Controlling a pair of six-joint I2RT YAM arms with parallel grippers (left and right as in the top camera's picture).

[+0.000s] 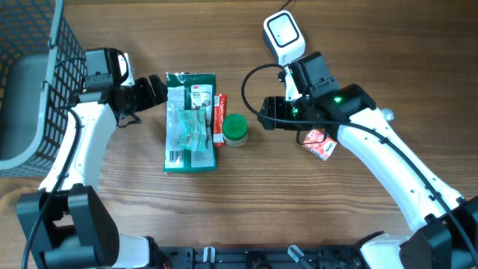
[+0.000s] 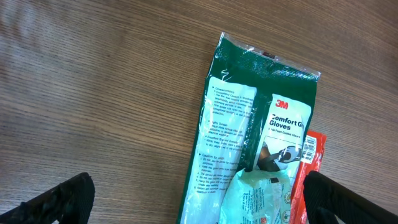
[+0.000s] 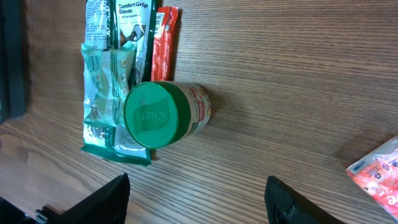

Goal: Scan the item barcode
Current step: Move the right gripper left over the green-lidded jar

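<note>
A green glove pack (image 1: pixel 190 123) lies flat in the middle of the bench (image 1: pixel 246 202), printed side up. A thin red packet (image 1: pixel 219 116) lies along its right edge, touching it. Just beside the packet stands a small jar (image 1: pixel 236 129) with a green lid, upright.

The left fingers (image 2: pixel 62 196) are spread wide and hold nothing. They sit at the glove pack's far left corner (the pack's middle shows between them in the left wrist view). The right fingers (image 3: pixel 109 199) are also apart and empty, pointed at the jar, which stands ahead of the tips without touching them.

A white scanner (image 1: pixel 284 33) sits at the far side of the bench, close by the right arm, with a black cable (image 1: pixel 248 86) looping from it toward the jar. A red-and-white packet (image 1: pixel 319 143) lies partly under that arm. A dark wire basket (image 1: pixel 63 45) stands at the left edge.
</note>
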